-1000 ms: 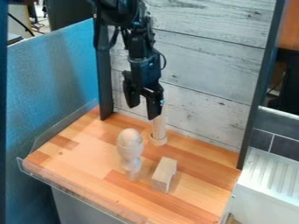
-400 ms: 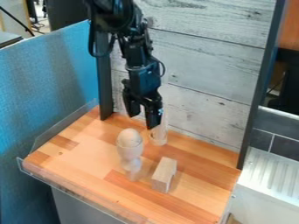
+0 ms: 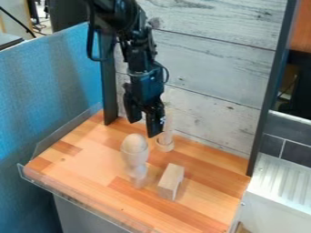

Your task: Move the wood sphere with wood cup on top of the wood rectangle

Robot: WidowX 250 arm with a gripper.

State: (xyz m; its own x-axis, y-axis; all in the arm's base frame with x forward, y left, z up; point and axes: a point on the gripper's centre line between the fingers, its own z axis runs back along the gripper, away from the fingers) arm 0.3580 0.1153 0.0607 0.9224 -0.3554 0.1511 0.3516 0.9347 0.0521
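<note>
From over here, I see the wood sphere (image 3: 135, 142) toward the left, sitting in the mouth of the wood cup (image 3: 135, 158), which stands upright on the worktop (image 3: 82, 170). A little to the right and farther back stands a pale post (image 3: 168, 129) on a round foot. Right of the cup, and slightly nearer, lies the wood rectangle (image 3: 171, 181), just beside it but with a strip of worktop between them.

So the pairing is there, ball in cup, but the move itself looks undone: nothing rests on the rectangle. I'd say getting hold of the cup comes next, then the lift, the short carry right and the setting down, all without tipping the ball out.

As for the black gripper (image 3: 144, 127), it hangs above the worktop with its jaws apart and nothing between them. The sphere and cup are below them and seem a bit nearer to us, the left jaw showing almost straight above the ball, the other up and to its right. Neither one touches it, as far as I can make out.
</note>
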